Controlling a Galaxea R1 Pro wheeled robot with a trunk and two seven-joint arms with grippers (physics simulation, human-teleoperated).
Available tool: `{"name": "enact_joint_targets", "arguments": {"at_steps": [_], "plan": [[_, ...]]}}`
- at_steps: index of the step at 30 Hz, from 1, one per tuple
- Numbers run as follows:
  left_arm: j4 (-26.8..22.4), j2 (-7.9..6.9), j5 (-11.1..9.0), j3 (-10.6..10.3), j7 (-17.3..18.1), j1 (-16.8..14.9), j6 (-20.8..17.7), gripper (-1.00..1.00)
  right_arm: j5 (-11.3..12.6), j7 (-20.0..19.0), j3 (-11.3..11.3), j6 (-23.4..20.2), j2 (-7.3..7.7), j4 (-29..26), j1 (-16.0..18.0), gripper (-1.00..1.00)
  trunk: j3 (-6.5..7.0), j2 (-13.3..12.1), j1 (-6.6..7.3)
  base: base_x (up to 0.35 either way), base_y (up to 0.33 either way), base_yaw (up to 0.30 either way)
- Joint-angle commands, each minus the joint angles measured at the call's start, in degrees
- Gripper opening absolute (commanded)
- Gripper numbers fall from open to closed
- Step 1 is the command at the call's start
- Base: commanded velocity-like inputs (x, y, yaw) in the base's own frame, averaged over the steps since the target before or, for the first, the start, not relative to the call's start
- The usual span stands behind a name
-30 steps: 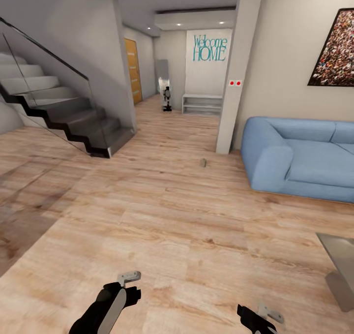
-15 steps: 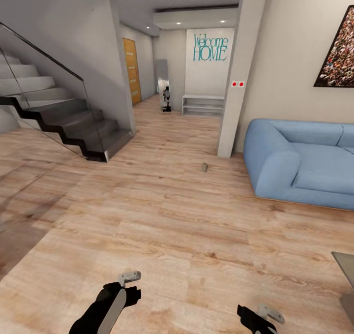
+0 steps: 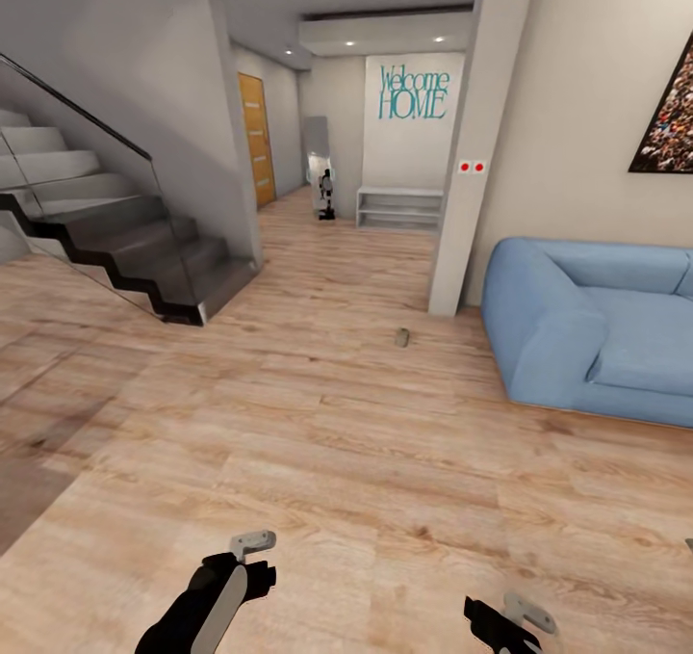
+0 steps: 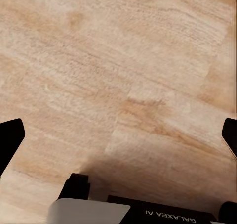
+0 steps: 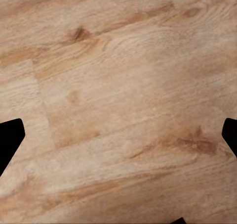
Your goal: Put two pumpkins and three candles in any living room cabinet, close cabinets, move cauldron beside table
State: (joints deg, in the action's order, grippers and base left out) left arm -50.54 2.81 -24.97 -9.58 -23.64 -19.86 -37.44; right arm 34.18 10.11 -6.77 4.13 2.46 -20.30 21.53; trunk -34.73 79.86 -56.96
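candle [image 3: 401,337], 1 tiny blurred stub on floor [image 3: 318,423]; both grippers spread wide, empty.

Both hands [image 4: 118,135] [image 5: 118,135] low, fingers spread

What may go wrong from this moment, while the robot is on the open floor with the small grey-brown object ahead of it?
1. The candle lies low on the wooden floor, so the base might roll into it and knock it away.
2. It sits close to the pillar and the blue sofa; an arm reaching there may strike either.
3. Both grippers are open and empty, so nothing is secured yet.
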Motion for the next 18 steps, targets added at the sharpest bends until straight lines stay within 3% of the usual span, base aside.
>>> {"name": "enact_joint_targets", "arguments": {"at_steps": [1,18], "plan": [[0.00,0.00,0.00,0.00,0.00,0.00,0.01,1.00,0.00,0.00,0.00,0.00,0.00,-0.02,0.00,1.00,0.00,0.00,0.00,0.331,0.000,0.000],[0.02,0.00,0.09,0.00,-0.09,0.00,0.11,1.00,-0.20,0.00,0.00,0.00,-0.07,-0.09,0.00,1.00,0.00,0.00,0.00,0.331,0.000,0.000]]}}
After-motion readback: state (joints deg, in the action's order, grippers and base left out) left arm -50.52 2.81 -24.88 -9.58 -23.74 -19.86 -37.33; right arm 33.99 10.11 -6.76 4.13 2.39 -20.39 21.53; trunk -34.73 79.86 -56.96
